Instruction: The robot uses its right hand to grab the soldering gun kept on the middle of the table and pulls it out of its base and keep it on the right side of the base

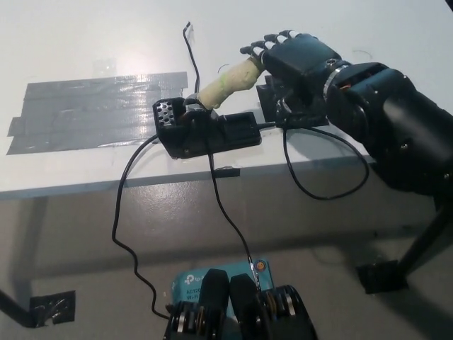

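A: How is the black right hand (301, 64) placed?

B: It is seen above the middle of the white desk (85, 42), toward the far edge, with the black forearm reaching in from the right edge. The fingers (265, 44) are spread apart and nothing is held. Their tips are level with the rear end of the soldering gun; whether that end is touched cannot be told.

A: Where is the soldering gun with the pale yellow-green wrapped handle (226, 81) found?

B: It is lying tilted at the middle of the desk, its front end seated in the black plastic base (209, 133) and its handle rising away toward the far right. It has not been pulled out.

A: What is under the hand?

B: A flat black square pad (272, 106) is partly covered by the hand and wrist. It is set just to the right of the base, near the desk's front edge.

A: And further out?

B: A broad patch of grey tape (92, 110) is stuck flat on the left part of the desk, reaching up to the base. A thin black cable (322, 195) is looped over the front edge from the right of the base, and another black cord (124, 212) is hung from the left of the base down toward the floor. The white left hand is not in view.
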